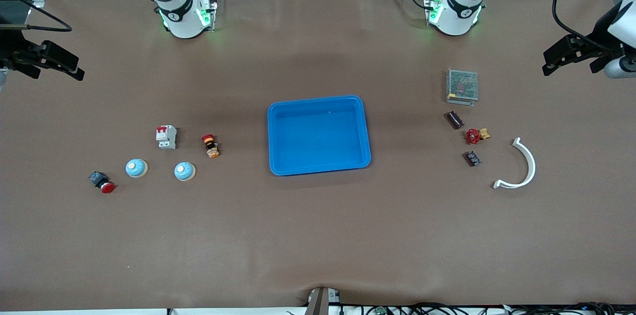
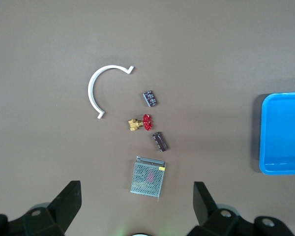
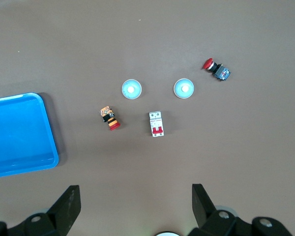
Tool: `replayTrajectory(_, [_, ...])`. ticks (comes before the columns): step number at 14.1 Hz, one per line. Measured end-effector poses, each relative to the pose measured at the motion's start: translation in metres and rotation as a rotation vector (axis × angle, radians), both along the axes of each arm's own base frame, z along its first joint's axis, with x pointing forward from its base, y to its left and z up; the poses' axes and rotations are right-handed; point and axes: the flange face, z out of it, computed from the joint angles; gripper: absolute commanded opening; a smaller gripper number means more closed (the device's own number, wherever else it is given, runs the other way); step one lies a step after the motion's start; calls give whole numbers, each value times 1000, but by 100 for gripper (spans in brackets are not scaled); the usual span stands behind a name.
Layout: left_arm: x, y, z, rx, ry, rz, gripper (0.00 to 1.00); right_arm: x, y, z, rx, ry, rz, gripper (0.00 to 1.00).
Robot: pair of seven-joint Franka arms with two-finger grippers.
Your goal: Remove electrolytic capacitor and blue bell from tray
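Two light-blue dome bells sit toward the right arm's end of the table; the right wrist view shows both bells. Two small dark capacitors lie toward the left arm's end, and the left wrist view also shows these capacitors. A blue tray lies between the two groups, with nothing in it. My right gripper hangs open high over its end of the table. My left gripper hangs open over the other end. Neither holds anything.
Beside the bells are a white circuit breaker, an orange-and-red button and a red push button. By the capacitors are a metal mesh power supply, a red-handled brass valve and a white curved piece.
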Motion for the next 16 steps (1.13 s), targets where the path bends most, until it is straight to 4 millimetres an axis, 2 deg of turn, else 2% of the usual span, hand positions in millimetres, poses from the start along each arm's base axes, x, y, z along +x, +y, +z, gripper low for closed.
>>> replayTrajectory(4, [-9,-4,-1,-2,-18,-8,100,0,0,0,0,0,0,100])
replayTrajectory(8, [-11,-20,-5,1,-12,-37,100,0,-1,0,0,0,-1,100])
replayTrajectory(16, [-8,-21,-7,0,-19,-39,100,0,-2,0,0,0,-4,100])
